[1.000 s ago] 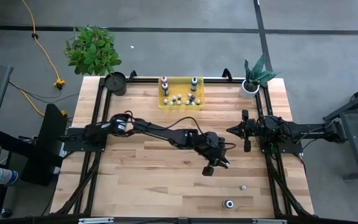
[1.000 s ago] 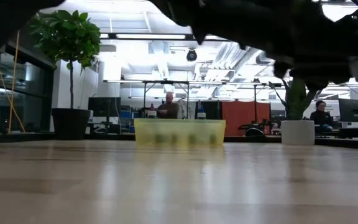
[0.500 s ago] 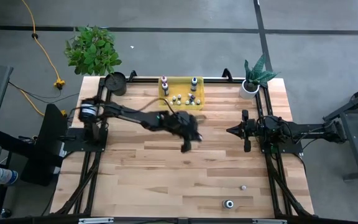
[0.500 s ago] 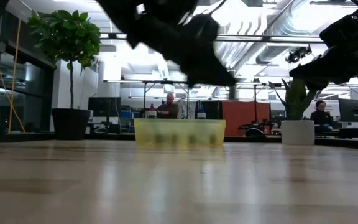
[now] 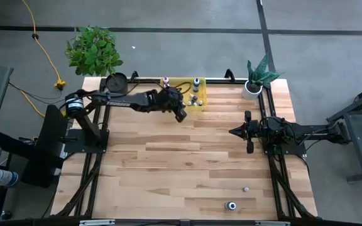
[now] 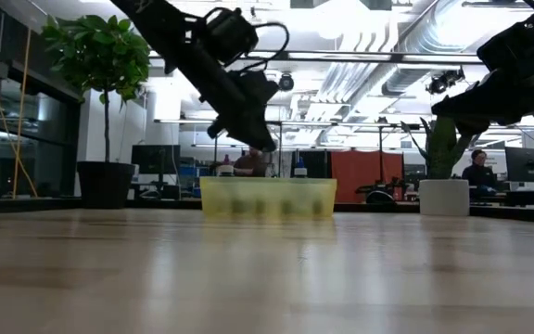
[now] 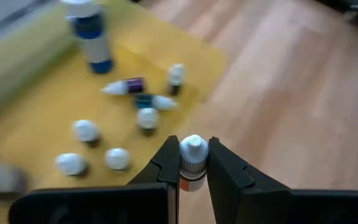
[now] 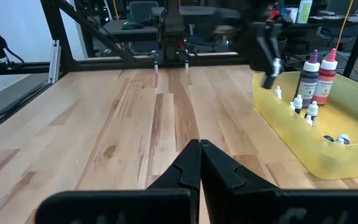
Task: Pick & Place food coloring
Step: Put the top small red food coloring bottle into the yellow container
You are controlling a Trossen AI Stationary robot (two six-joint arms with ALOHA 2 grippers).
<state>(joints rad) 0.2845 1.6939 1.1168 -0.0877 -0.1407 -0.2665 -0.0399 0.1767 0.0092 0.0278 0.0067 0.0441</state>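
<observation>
My left gripper [image 5: 180, 114] reaches out to the near wall of the yellow see-through bin [image 5: 201, 105] at the table's far edge. It is shut on one tiny food coloring bottle [image 7: 193, 155] with a white cap and an orange label. Several more bottles [image 7: 117, 158] stand or lie inside the bin, among them taller dark and pink ones [image 8: 317, 76]. Two small bottles [image 5: 246, 188] [image 5: 231, 205] stand on the table near its near right corner. My right gripper [image 8: 199, 152] waits shut above the table's right side [image 5: 249, 133]. My left gripper pinches the bottle by its white cap [image 7: 193, 147] between its two fingers [image 7: 168, 163]. The fingers slant down from the table's left. The bottle is lifted clear, above the bin's near wall, with its cap at the fingertips.
A white pot with a green plant [image 5: 252, 88] stands at the far right corner, and a dark pot [image 5: 116, 83] at the far left. The black frame rails [image 5: 275, 169] run along the table's sides. Bare wood [image 5: 168, 169] fills the middle. People sit in the room beyond [image 6: 251, 160].
My left gripper has swung from the table's near right part toward the far edge and left, over to the yellow bin, carrying the small bottle with it. The right arm has kept still.
</observation>
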